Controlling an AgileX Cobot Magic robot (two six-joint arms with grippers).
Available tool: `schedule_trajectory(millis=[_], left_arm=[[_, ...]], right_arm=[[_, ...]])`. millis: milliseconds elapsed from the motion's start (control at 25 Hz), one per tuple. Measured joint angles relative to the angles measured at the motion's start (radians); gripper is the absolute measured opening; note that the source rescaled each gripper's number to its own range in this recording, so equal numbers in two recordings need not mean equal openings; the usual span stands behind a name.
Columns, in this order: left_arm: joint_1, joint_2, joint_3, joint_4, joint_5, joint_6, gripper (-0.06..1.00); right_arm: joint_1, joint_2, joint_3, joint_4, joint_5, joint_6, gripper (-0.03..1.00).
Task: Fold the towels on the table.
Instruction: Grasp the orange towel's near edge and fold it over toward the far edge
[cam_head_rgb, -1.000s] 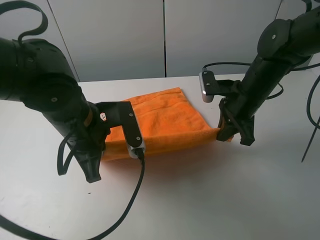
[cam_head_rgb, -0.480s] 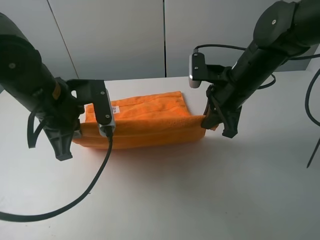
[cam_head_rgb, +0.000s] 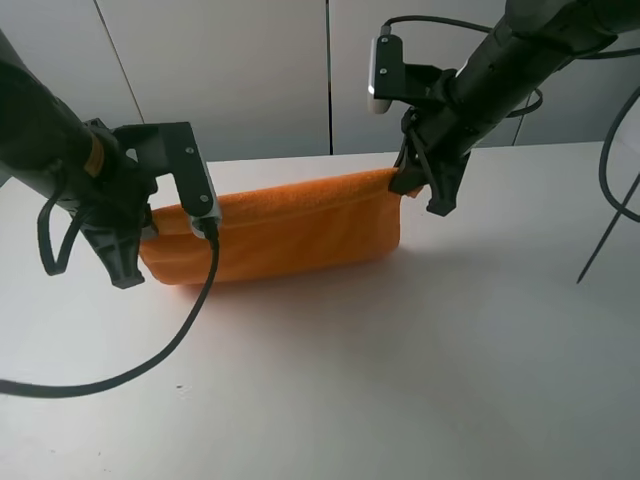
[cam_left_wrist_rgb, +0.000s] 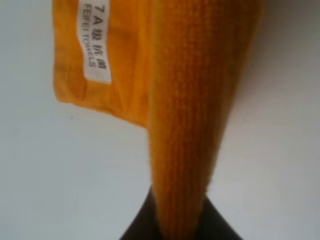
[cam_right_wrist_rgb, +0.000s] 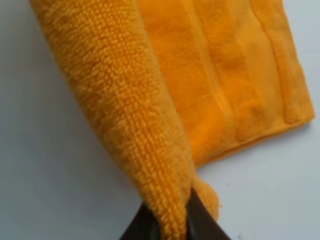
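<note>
The orange towel (cam_head_rgb: 285, 235) hangs stretched between my two grippers above the white table (cam_head_rgb: 420, 360), its lower edge touching the tabletop. My left gripper (cam_head_rgb: 148, 228) is shut on the towel's left end. My right gripper (cam_head_rgb: 408, 185) is shut on its right end, held about as high. In the left wrist view the pinched fold (cam_left_wrist_rgb: 192, 125) runs from the jaws, with the white label (cam_left_wrist_rgb: 95, 37) on the layer beyond. In the right wrist view the pinched fold (cam_right_wrist_rgb: 125, 110) rises over the hemmed layer (cam_right_wrist_rgb: 235, 80) lying below.
Black cables trail from both arms: one loops across the table's front left (cam_head_rgb: 150, 365), another hangs at the far right (cam_head_rgb: 605, 210). A grey panelled wall (cam_head_rgb: 260, 70) stands behind the table's far edge.
Both grippers have lifted the towel's front edge and carried it toward the far side of the table. The left arm shifted left, the right arm rose and moved back.
</note>
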Motion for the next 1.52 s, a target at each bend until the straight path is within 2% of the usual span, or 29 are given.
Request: schedule_trajectory(millis=[240,400,480,800,960,1080,1240,1520], left_arm=[[0.075,0.000,0.000,0.002,-0.099,-0.051,0.00],[0.093,0.035,0.000,0.020,-0.133,-0.066,0.00],[0.093,0.061,0.000,0.053,-0.141,-0.114,0.00],[0.093,0.107,0.000,0.357,-0.179,-0.464,0.00],[0.098,0.110,0.000,0.442,-0.209,-0.592,0.00],[0.127,0.112,0.000,0.458,-0.243,-0.646,0.00],[0.158,0.115,0.000,0.463,-0.272,-0.660,0.00],[0.167,0.198,0.000,0.472,-0.293,-0.688,0.00]], right_arm=[[0.000,0.079,-0.071,-0.010,-0.008,0.000,0.00],[0.000,0.139,-0.122,-0.042,-0.008,0.000,0.01],[0.000,0.167,-0.148,-0.059,-0.008,0.004,0.01],[0.006,0.244,-0.209,-0.077,-0.025,0.016,0.00],[0.006,0.264,-0.214,-0.092,-0.066,0.018,0.00],[0.006,0.268,-0.217,-0.098,-0.079,0.022,0.00],[0.012,0.278,-0.217,-0.098,-0.096,0.022,0.00],[0.012,0.298,-0.217,-0.107,-0.116,0.022,0.00]])
